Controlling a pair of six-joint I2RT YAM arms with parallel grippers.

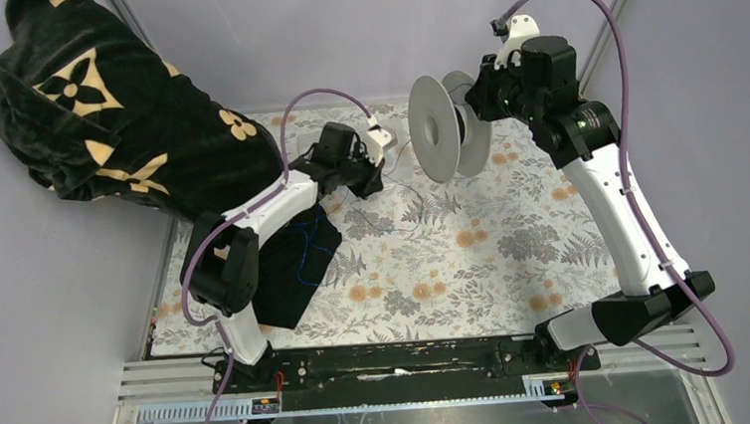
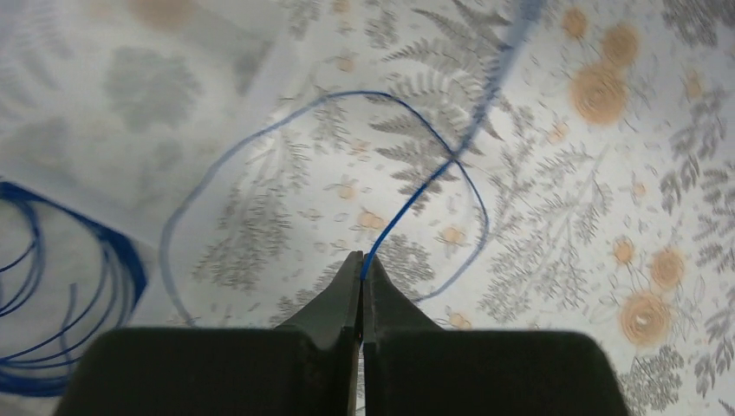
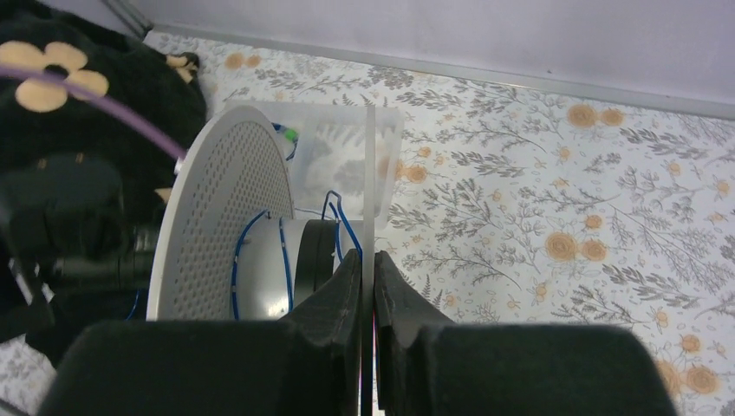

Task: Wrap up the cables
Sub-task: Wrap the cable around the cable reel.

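Barely started imo. The floral tablecloth point(image 1: 514, 262) has most of the wire lying loose on it. The spool point(image 1: 437, 128) is held up, right gripper point(image 3: 367, 269) clamped on its flange, with only a few turns of cable point(image 3: 234, 269) on the hub. The left gripper point(image 2: 362, 269) pinches a strand, with a loop and a coil point(image 2: 113, 260) left to wind.

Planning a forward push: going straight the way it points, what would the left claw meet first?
Likely the floral tablecloth, inside the loose loop of blue cable lying just ahead. The left claw, shut on a strand of it, tilts down toward the cloth; depth is unclear.
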